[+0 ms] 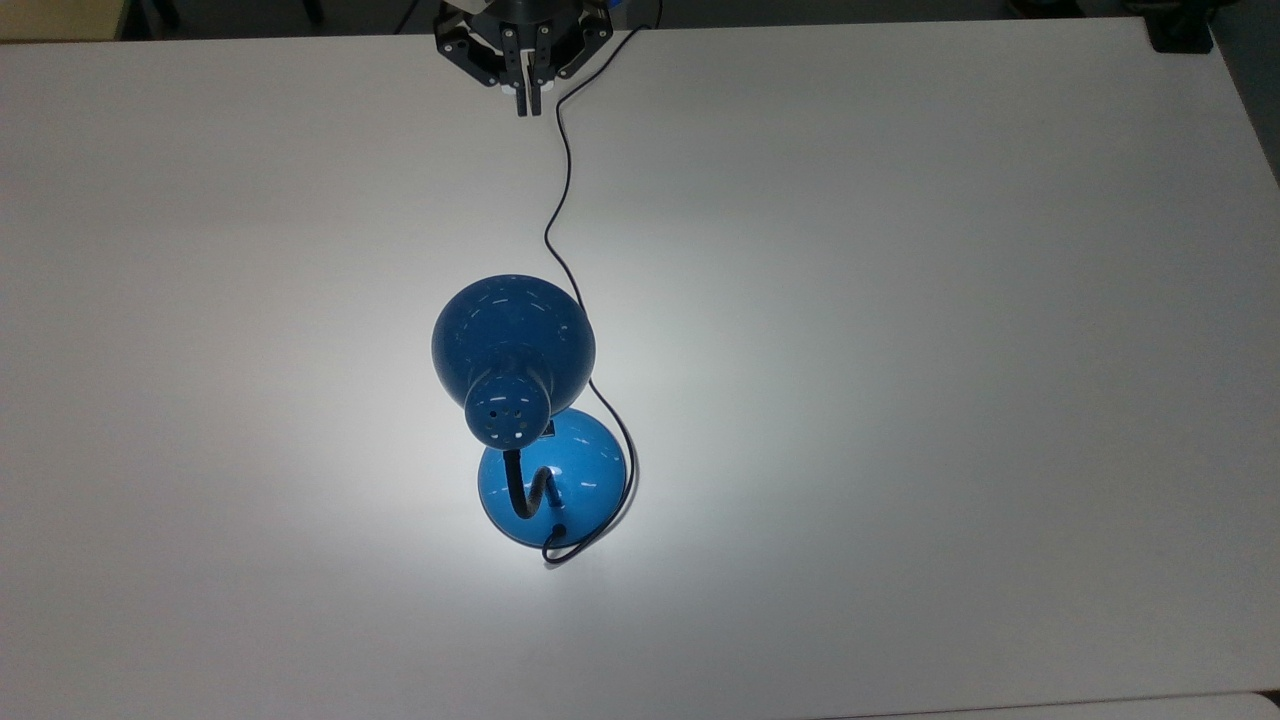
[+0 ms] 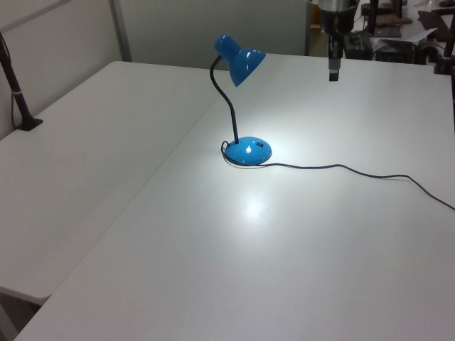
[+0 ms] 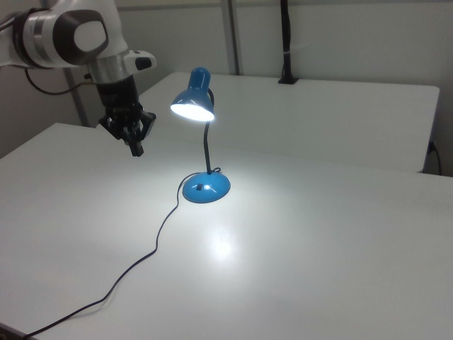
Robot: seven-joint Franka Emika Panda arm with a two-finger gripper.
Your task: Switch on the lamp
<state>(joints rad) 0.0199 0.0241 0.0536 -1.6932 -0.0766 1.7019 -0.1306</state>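
The blue lamp stands mid-table, its domed shade (image 1: 513, 335) over the round base (image 1: 575, 470) on a black gooseneck. The bulb glows inside the shade (image 3: 194, 100) and throws a bright pool of light on the white table (image 1: 900, 350). Its thin black cord (image 1: 557, 195) runs from the base toward the top view's top edge. My gripper (image 1: 527, 104) hangs in the air there, well away from the lamp, shut with nothing held. In the left view the gripper (image 2: 333, 74) is up and to the right of the shade (image 2: 242, 60); in the right view the gripper (image 3: 136, 149) is left of the lamp.
The cord (image 2: 348, 169) trails across the table to the left view's right edge. A black clamped post (image 2: 18, 96) stands at the left view's left, and a black post (image 3: 285, 42) stands on the far table in the right view. A dark object (image 1: 1180, 30) sits at the top view's top right corner.
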